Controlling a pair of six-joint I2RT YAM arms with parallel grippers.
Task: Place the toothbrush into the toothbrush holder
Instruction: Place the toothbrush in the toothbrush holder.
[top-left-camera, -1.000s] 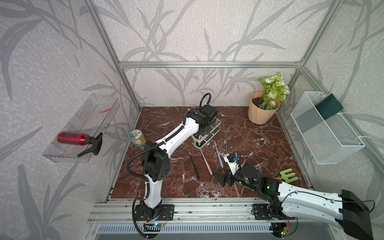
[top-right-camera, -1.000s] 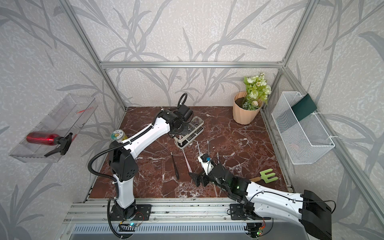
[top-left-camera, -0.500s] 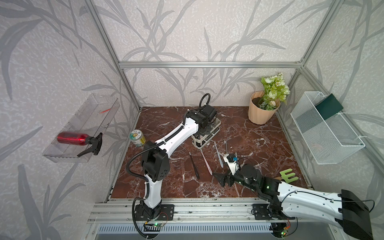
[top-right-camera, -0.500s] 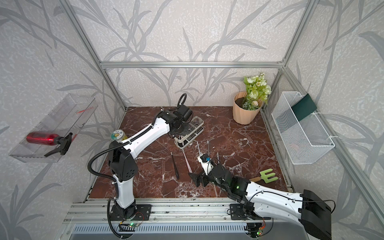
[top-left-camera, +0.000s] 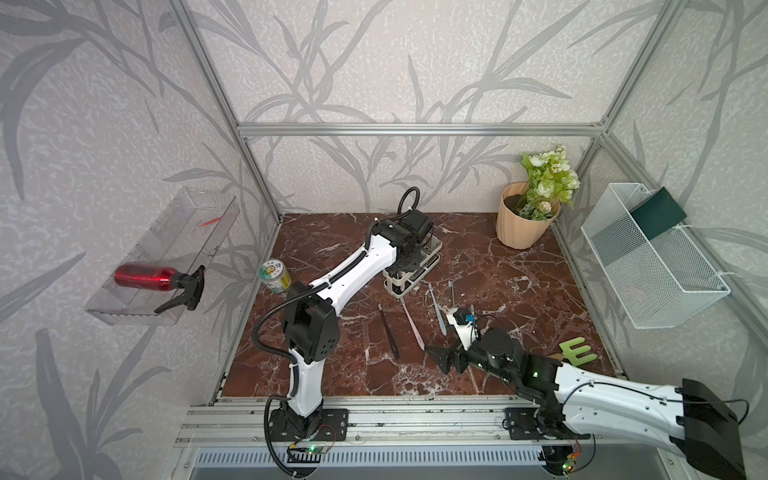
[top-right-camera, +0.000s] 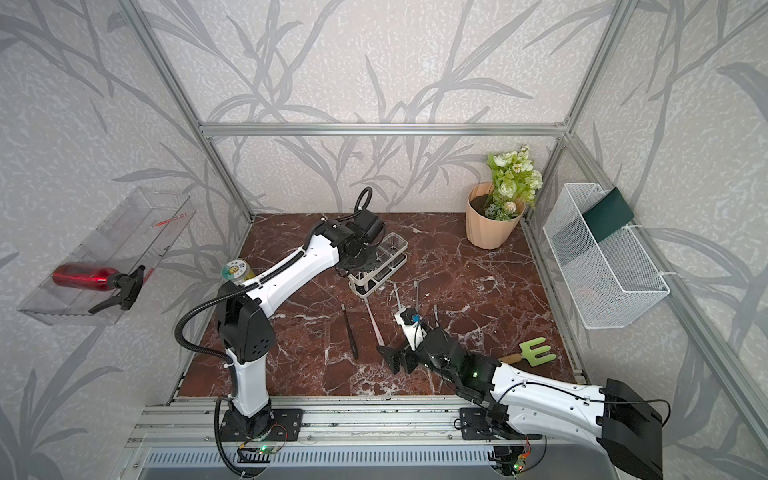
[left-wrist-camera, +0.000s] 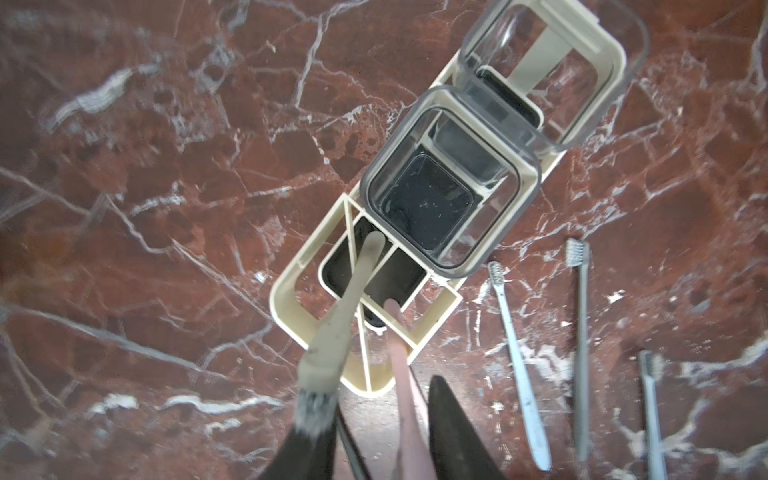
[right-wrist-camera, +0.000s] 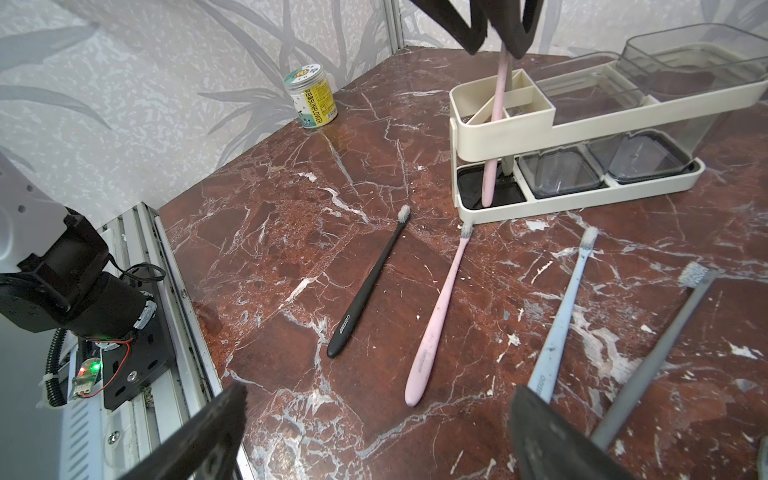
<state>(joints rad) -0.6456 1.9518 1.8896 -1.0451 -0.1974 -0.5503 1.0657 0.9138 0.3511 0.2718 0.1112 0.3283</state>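
Left claw (left-wrist-camera: 382, 407) is letting go: clamped shut a second ago, its jaws stand parted either side of the toothbrush (left-wrist-camera: 398, 357), whose pink handle sits in a slot of the toothbrush holder (left-wrist-camera: 286, 291), next to a beige brush (left-wrist-camera: 353, 291). Right wrist camera: it stands in the frame, foot on the holder's base, so placement done, I judge; my right claw (right-wrist-camera: 380, 392) gapes empty over four loose brushes (right-wrist-camera: 436, 316) on the worktop (right-wrist-camera: 291, 208). Both top views: my left arm (top-left-camera: 357, 270) hangs over the holder.

Left tool (left-wrist-camera: 378, 405) cut off at the frame edge — likewise the pink toothbrush (left-wrist-camera: 405, 382), its head unseen.
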